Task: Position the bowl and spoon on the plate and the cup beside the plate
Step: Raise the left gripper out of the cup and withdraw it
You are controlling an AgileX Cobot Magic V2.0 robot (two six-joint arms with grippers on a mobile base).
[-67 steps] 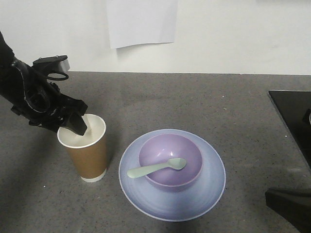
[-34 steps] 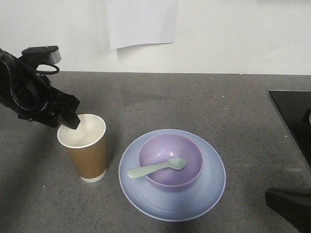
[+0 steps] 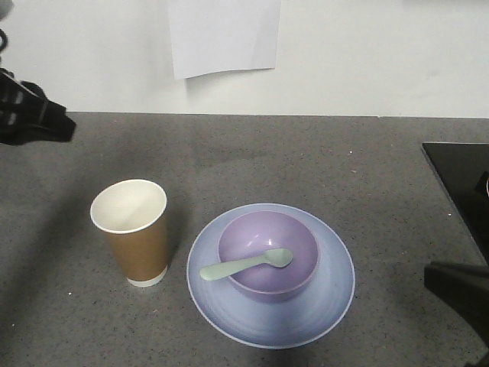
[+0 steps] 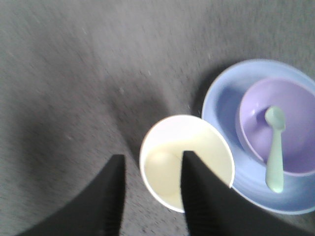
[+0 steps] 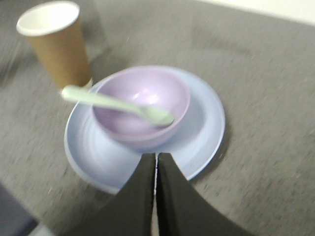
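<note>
Now your left gripper hangs above the cup, its two dark fingers spread apart and holding nothing; one finger crosses in front of the cup's white rim in your left wrist view. The cup stands upright on the grey counter directly under that gripper, and you can see only its white inside, nothing in it. Off to the gripper's right lies the plate, just beside the cup. The bowl sits on the plate, and the spoon rests in the bowl, head inside and handle out over the rim toward the cup. Your right gripper has its fingers pressed together, empty, with the plate just ahead of its tips.
</note>
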